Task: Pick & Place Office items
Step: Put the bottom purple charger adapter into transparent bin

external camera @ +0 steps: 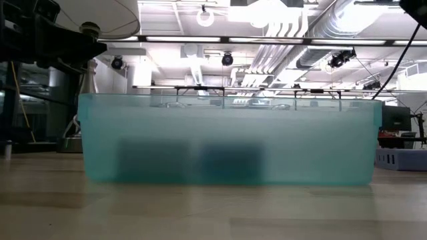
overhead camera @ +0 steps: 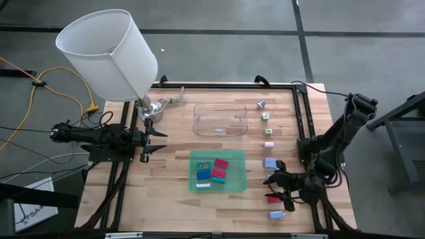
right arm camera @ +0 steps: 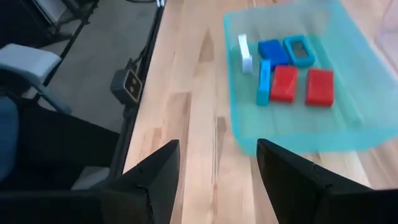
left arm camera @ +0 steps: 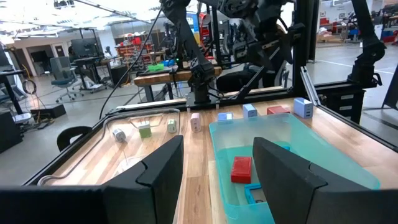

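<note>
The high view and the left wrist view show the purple cube (overhead camera: 261, 104).

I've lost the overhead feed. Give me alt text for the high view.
A green tray at the table's centre holds red, blue and teal blocks, with a clear tray beyond it. More blocks lie in a line along the right side. The left gripper, open, waits at the left edge; the right gripper, open, hangs over the line's near end.
</note>
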{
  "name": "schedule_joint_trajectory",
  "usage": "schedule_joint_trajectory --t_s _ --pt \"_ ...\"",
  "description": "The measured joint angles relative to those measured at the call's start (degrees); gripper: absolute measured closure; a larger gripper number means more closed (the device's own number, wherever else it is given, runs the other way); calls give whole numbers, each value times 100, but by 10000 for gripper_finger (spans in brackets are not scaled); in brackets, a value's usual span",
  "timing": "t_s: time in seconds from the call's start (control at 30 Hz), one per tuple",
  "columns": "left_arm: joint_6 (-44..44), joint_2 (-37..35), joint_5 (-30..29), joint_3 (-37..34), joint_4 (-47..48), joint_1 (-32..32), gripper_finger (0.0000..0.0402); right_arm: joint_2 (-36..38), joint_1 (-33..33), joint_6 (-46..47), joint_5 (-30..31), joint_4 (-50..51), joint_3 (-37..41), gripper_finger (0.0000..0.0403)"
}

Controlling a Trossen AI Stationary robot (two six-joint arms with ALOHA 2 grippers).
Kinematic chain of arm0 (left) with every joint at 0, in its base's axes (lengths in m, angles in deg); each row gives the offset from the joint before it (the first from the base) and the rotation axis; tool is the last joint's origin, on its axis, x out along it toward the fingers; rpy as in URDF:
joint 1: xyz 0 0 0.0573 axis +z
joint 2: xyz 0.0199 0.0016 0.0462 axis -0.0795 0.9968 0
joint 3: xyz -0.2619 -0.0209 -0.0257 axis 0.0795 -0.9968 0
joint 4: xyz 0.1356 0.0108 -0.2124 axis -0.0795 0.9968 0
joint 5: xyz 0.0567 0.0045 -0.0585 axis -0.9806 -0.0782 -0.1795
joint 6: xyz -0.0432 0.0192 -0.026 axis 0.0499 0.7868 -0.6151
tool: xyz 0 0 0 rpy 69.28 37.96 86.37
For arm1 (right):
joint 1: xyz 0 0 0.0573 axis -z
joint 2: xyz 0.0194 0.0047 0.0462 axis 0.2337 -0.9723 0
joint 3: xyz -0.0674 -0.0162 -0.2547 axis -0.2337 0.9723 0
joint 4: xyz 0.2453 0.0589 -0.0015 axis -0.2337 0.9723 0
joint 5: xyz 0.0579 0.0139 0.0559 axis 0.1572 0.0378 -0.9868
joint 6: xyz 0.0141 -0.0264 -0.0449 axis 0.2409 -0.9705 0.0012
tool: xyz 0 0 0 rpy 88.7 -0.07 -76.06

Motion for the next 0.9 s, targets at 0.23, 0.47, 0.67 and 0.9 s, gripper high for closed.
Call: schedule_joint_trajectory --t_s 0.23,0.47,0.67,0.9 --pt "0 1 0 1 0 2 215 -257 -271 607 -117 518 2 201" --pt "0 1 0 0 0 0 215 -498 -609 760 -215 647 -56 201" --pt "0 0 -1 0 0 2 215 -994 -810 1029 -511 1533 -767 201" --pt "0 -1 -1 1 0 1 215 -1657 -967 1512 -878 2007 -1440 201"
